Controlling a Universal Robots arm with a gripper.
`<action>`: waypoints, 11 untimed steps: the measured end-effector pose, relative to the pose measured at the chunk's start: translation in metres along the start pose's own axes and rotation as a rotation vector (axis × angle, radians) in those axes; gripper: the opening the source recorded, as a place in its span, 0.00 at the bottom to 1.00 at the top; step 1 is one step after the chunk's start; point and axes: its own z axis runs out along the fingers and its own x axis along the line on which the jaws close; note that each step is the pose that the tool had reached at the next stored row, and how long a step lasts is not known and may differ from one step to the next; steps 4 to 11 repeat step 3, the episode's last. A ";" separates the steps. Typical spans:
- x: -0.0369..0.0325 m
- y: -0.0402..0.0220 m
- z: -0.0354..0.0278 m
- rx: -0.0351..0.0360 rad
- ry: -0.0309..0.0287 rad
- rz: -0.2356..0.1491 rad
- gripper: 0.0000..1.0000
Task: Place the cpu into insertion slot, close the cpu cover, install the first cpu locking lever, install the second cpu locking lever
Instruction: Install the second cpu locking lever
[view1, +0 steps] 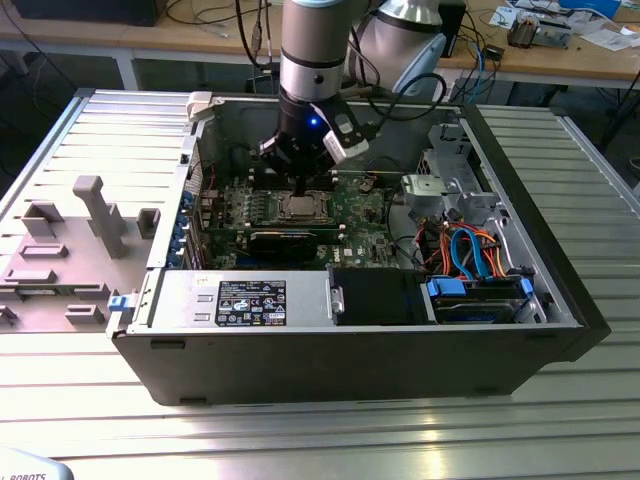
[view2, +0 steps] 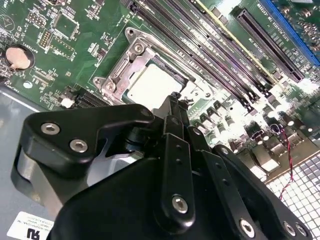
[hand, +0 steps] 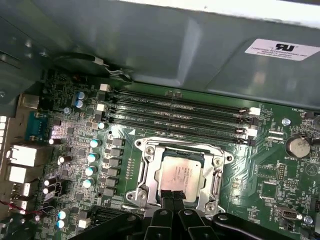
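Gripper (hand: 172, 197): black, matte, bolted linkage w/ two slim fingers; jaws pressed together, tips meeting at the near edge of the cpu, nothing pinched between them as far as I can judge. Hangs straight down from the arm into the open pc case (view1: 560, 300) in the exterior view.

Cpu (hand: 180, 172): flat square, pale silvery-grey metal top, smooth, faint print. Lies level in the insertion slot (hand: 202, 156), directly under and just ahead of the jaw tips. Seated flat, probably so the frame can bear on its edges.

Insertion slot: dark square well showing as a thin band round the chip, sunk in the green circuit board (hand: 260, 170).

Cpu cover (hand: 150, 172): thin bright stamped steel frame w/ square window; the chip's top shows through it. It looks down over the chip, its rails either side of the jaws (fully latched or not: can't tell).

Locking levers: no thin wire lever I can pick out for certain round the frame.

Memory slots (hand: 180, 117): long black rows beyond the socket, well past the jaw tips.

Step, my guess: chip is in, cover about shut; closed tips suit pressing rather than gripping.
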 end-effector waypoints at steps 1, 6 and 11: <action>0.0000 0.0000 0.0000 0.0000 0.0000 0.000 0.11; 0.0000 0.0000 0.0000 0.0000 0.0000 0.000 0.11; 0.0000 0.0000 0.0000 0.0000 0.0000 0.000 0.11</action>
